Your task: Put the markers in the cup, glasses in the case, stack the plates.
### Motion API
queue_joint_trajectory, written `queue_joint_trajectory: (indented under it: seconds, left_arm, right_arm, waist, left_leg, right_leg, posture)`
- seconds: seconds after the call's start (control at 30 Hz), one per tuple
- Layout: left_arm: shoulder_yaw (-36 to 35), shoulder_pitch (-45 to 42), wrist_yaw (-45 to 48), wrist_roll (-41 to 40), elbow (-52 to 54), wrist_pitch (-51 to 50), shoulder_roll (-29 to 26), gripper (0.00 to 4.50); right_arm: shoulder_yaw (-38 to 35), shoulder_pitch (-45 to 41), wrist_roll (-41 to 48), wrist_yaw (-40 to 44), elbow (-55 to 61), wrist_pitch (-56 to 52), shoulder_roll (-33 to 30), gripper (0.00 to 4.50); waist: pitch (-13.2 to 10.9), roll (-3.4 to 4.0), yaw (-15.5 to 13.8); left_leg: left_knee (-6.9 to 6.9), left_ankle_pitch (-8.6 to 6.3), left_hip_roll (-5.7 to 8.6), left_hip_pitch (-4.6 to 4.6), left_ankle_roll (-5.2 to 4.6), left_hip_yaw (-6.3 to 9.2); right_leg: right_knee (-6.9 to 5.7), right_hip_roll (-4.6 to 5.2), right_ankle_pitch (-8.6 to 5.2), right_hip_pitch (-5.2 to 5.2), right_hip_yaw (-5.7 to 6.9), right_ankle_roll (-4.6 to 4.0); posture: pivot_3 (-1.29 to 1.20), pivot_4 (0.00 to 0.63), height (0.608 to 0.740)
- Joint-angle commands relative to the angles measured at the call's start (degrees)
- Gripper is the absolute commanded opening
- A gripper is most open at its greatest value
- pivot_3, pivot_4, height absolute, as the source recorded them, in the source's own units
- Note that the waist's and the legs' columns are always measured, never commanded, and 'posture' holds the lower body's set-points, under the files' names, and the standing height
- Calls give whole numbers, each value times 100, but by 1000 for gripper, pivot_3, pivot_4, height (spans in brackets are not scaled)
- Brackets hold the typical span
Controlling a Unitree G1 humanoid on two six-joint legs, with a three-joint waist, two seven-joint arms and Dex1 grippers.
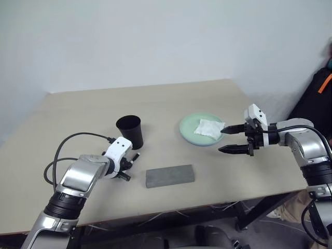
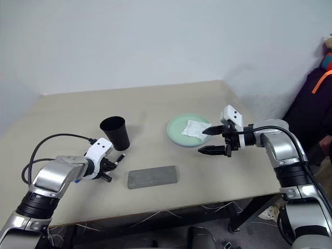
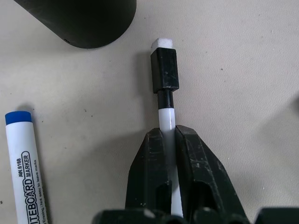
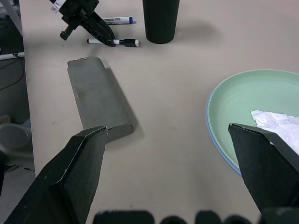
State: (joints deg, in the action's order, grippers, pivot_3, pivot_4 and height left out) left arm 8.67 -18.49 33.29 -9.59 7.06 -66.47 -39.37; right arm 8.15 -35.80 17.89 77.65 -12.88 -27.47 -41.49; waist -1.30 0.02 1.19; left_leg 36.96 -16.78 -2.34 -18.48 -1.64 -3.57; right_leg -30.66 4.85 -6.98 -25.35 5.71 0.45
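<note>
The left tool (image 3: 169, 154) is clamped mid-barrel on the black-capped marker (image 3: 165, 77), which looks light, stiff and slippery; the right tool (image 1: 232, 139) gapes wide.

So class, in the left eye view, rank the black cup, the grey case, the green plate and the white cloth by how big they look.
1. Green plate and grey case: too alike to separate.
2. Black cup.
3. White cloth.

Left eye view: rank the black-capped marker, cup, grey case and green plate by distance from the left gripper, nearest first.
1. black-capped marker, clamped in the left gripper.
2. cup, just behind it.
3. grey case, toward table centre.
4. green plate, farthest, near the right gripper.
</note>
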Motion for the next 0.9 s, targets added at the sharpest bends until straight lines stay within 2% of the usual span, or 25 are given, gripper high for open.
queue_joint_trajectory:
  seconds: [0.03,0.27,0.4,0.57,0.67,0.73,0.9]
  left_arm:
    - [157,70,88,34,-31,13,-194,19]
    - [77,70,318,-88,181,598,-237,19]
    - [-166,204,879,-595,949,1099,-202,19]
    - [-771,200,1548,-1589,1718,1868,162,19]
    - [-926,-112,1370,-1628,1568,2214,424,19]
    - [-1105,-545,949,-1574,1172,2457,806,19]
    - [-1362,-1397,-222,-939,52,3761,1646,19]
  right_arm:
    - [-98,-176,15,34,42,92,-44,4500]
    - [-98,-188,13,32,27,103,-42,4500]
    - [-97,-186,8,35,18,106,-51,4500]
    - [-98,-216,2,32,-20,112,-45,4500]
    - [-95,-232,-1,19,-36,115,-25,4500]
    - [-89,-234,4,10,-36,109,-5,4500]
    - [-74,-279,2,-6,-73,111,44,4500]
  waist:
    - [0,0,4]
    - [0,1,-2]
    - [-1,-1,-15]
    - [-1,-1,-16]
    - [0,-2,-15]
    - [0,-2,-19]
    - [-1,-3,-10]
  left_leg:
    - [0,0,0,2,0,0]
    - [0,0,-1,3,1,-3]
    - [0,0,-1,-4,1,-6]
    - [1,0,3,-10,0,-13]
    - [0,0,10,-8,0,-8]
    - [0,1,16,-8,-1,3]
    - [9,5,46,-2,-8,59]
  right_leg:
    - [1,0,0,-1,2,0]
    - [1,0,0,-5,3,0]
    - [0,2,0,-8,0,0]
    - [-3,5,0,-6,-16,-1]
    - [-6,3,1,0,-21,-1]
    - [-7,1,1,4,-24,-1]
    - [2,1,1,44,-28,1]
  posture:
    - [0,0,726]
    - [0,0,726]
    - [0,0,726]
    - [0,0,726]
    - [0,0,726]
    - [0,0,726]
    - [0,0,726]
